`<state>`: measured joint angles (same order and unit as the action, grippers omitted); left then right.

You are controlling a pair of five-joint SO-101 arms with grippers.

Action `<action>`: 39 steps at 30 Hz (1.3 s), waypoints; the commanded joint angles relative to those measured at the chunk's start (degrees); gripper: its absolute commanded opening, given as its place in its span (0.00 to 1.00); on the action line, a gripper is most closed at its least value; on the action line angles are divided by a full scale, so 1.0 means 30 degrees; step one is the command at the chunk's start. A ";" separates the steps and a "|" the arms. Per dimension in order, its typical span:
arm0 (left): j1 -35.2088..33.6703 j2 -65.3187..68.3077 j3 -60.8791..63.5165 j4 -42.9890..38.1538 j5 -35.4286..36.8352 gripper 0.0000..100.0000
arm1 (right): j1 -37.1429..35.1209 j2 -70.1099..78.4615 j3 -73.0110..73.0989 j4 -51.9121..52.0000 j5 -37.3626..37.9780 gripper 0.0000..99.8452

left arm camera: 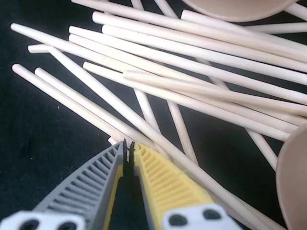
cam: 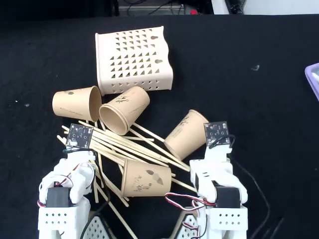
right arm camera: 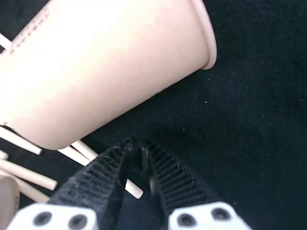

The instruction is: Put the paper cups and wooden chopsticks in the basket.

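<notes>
Four paper cups [cam: 124, 112] among scattered wooden chopsticks [left arm camera: 201, 48], basket [cam: 133, 60] on its side, left pincer [left arm camera: 128, 147] closed, right pincer [right arm camera: 138, 143] closed.

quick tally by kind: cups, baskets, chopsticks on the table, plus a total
paper cups: 4
basket: 1
wooden chopsticks: one crossed pile, too overlapped for an exact count
total: 5 countable items, plus the chopstick pile
</notes>
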<state>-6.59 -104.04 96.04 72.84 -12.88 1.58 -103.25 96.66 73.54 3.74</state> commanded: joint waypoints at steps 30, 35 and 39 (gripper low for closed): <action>0.0103 -0.0147 0.0425 -0.0147 -0.0147 0.05 | -0.0498 -0.1685 -0.6256 -0.8498 0.1905 0.19; -0.1949 -0.0147 -0.1744 -0.2872 -0.2637 0.05 | -0.0557 -0.1685 -0.9421 -0.5919 0.2432 0.31; -0.5055 -0.0147 -0.5172 -0.5304 -0.2725 0.05 | -0.0879 -0.1626 -1.2440 -0.4454 0.2432 0.26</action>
<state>-15.82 -104.04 90.07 61.85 -21.23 -0.88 -103.25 67.21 57.89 10.42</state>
